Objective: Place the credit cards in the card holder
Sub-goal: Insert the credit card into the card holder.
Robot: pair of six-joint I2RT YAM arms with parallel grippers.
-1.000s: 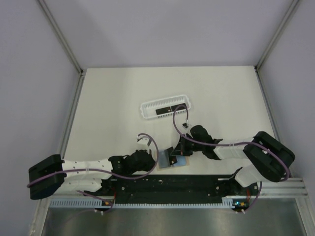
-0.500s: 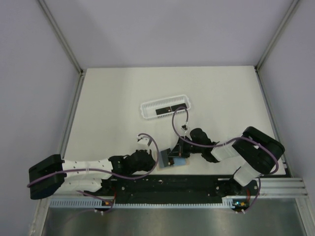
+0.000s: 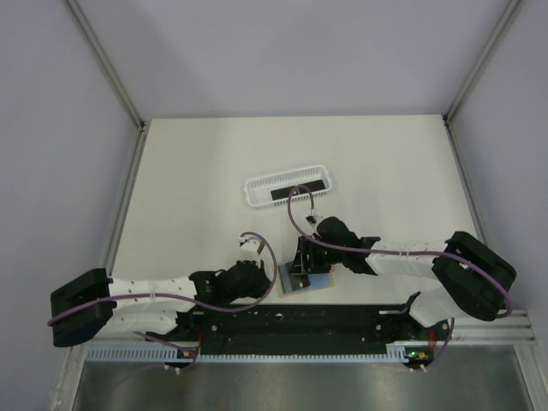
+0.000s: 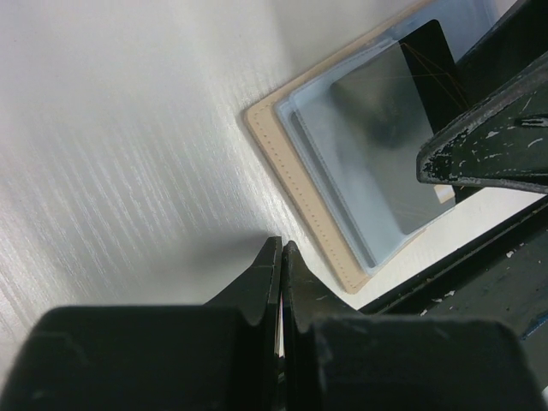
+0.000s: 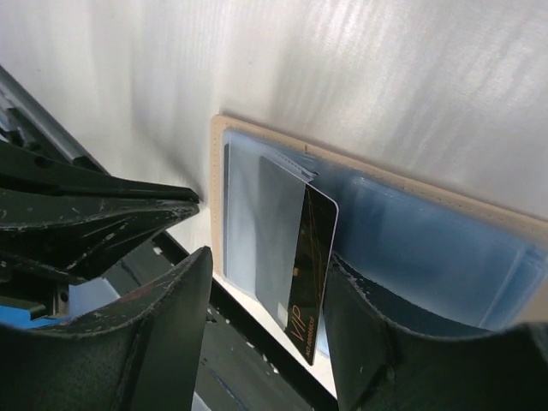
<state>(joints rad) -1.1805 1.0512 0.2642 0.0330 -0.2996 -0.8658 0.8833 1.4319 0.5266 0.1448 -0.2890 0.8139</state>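
Noted a white table point(image 3: 214, 163) boxed in by grey walls, top view. Saw a white basket point(image 3: 257, 190) mid-table with two more credit cards point(image 3: 291, 193) lying inside. Found the card holder point(image 3: 320, 280) flat at the near edge, just ahead of the black base rail point(image 3: 342, 321). Logged left arm point(image 3: 154, 295) and right arm point(image 3: 402, 261) reaching in from either side, tips meeting at the holder. Could not read the jaws at this size.

Left wrist view: caught the left gripper point(image 4: 281, 255) pinched fully closed on nothing, tips low over bare table just beside the holder's tan stitched edge; contact not clear. Saw the holder lying open, blue clear sleeves facing up, a black credit card point(image 4: 394, 120) partly under the top sleeve.

Right wrist view: found the right gripper point(image 5: 267, 265) with jaws parted wide, gripping nothing. Spotted the credit card between them, partly slid into the sleeve, its outer end with gold VIP lettering sticking out. Could not tell whether the nearer finger brushed its edge.
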